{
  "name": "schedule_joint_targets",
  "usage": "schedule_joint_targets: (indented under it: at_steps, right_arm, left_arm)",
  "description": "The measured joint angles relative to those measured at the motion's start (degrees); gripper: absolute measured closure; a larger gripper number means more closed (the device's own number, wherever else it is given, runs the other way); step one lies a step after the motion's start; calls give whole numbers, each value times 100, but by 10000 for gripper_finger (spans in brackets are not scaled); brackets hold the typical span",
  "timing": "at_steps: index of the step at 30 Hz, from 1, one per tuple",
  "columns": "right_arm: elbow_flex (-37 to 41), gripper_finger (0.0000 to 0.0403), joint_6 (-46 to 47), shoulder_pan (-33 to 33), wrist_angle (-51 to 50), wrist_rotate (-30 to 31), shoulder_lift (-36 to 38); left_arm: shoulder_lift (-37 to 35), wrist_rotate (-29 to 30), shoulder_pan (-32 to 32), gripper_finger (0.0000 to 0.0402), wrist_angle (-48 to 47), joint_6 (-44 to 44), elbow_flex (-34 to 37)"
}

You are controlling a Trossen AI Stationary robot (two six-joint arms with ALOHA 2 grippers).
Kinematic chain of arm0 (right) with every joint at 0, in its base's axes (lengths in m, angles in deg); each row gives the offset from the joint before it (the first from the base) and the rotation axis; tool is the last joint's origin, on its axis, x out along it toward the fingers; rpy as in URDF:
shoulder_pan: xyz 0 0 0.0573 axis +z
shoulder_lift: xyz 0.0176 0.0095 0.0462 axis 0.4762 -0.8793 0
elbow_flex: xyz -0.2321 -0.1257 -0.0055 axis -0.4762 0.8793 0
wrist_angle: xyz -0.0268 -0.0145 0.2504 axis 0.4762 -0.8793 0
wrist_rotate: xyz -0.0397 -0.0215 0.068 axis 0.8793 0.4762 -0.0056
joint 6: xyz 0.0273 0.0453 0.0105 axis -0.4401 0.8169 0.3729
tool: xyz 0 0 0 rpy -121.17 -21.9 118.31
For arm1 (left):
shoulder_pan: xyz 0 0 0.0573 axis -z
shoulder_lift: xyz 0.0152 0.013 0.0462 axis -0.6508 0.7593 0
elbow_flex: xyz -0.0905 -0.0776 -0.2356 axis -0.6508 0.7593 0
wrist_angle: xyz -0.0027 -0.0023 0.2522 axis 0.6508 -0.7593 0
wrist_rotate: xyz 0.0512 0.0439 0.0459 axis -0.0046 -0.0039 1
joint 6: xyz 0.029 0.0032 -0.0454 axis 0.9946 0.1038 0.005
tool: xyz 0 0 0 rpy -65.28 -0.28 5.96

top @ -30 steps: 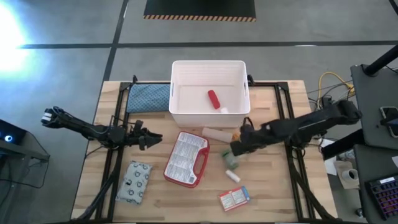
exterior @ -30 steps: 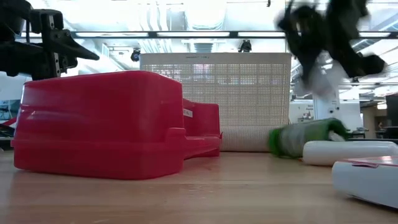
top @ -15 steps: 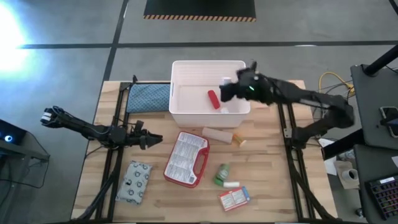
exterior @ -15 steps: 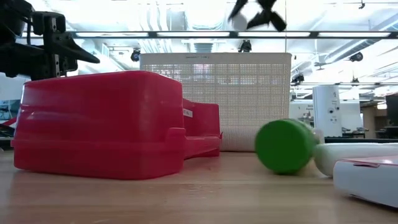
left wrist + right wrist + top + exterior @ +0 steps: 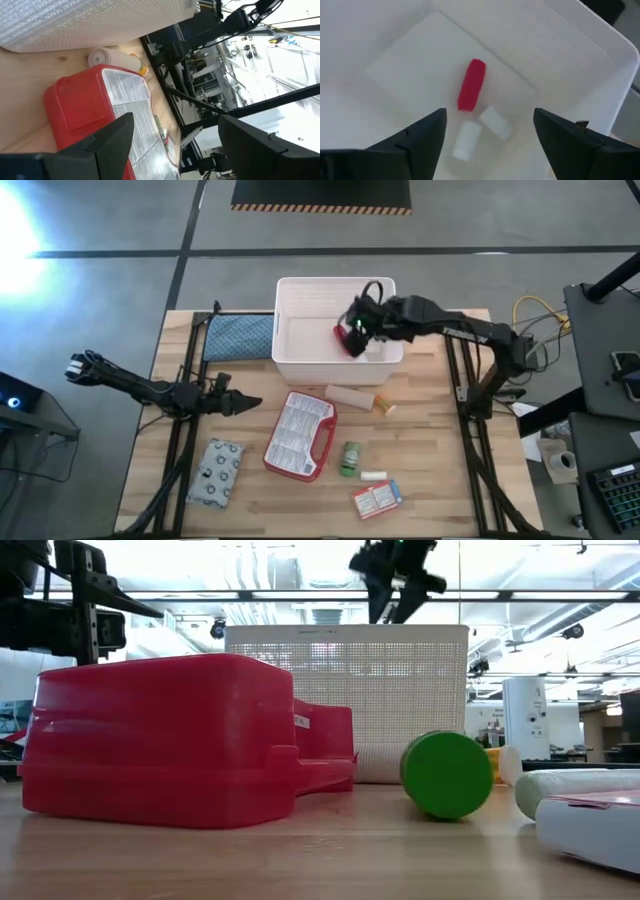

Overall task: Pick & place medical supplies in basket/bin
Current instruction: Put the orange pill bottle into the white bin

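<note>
The white slotted bin (image 5: 290,360) stands at the far middle of the table. On its floor lie the red cylinder (image 5: 472,91) and two small white tubes (image 5: 467,140). My right gripper (image 5: 490,114) hovers open above them, over the bin's right part (image 5: 357,328). On the table lie the red-edged case (image 5: 300,435), the patterned pouch (image 5: 217,472), the green bottle (image 5: 350,458) on its side, one white tube (image 5: 373,476) and the small box (image 5: 377,498). My left gripper (image 5: 245,402) waits open, left of the case.
A blue quilted pad (image 5: 240,337) lies left of the bin. A white roll (image 5: 350,395) with a small orange piece (image 5: 384,406) sits just in front of the bin. In the low view the green bottle (image 5: 447,775) faces end-on. Bare wood shows at the table's right side.
My right gripper rose from the table beside the green bottle and swung toward the far edge, ending over the bin. The green bottle rolled toward the near edge and turned end-on to the low camera. The loose white tube beside it shifted nearer too.
</note>
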Motion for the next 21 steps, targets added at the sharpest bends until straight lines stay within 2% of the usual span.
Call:
schedule_joint_targets:
  at_steps: [5, 9, 11, 16, 21]
  right_arm:
    - [38, 104, 938, 761, -1080, 70, 562]
    - [619, 106, 1930, 1498, -1533, -553, 1039]
    - [1106, 106, 2400, 1880, -1453, -813, 1178]
    - [2544, 106, 3420, 2646, -1125, -968, 1308]
    - [3824, 104, 3719, 2766, 402, -1287, 1322]
  left_arm:
    - [39, -53, 2, 133, -119, 40, 0]
    - [37, -52, 2, 133, -193, 46, 37]
    - [39, -108, 2, 133, -204, 46, 37]
    - [37, -325, 0, 133, -247, 46, 37]
    - [36, -344, 0, 133, -267, 47, 37]
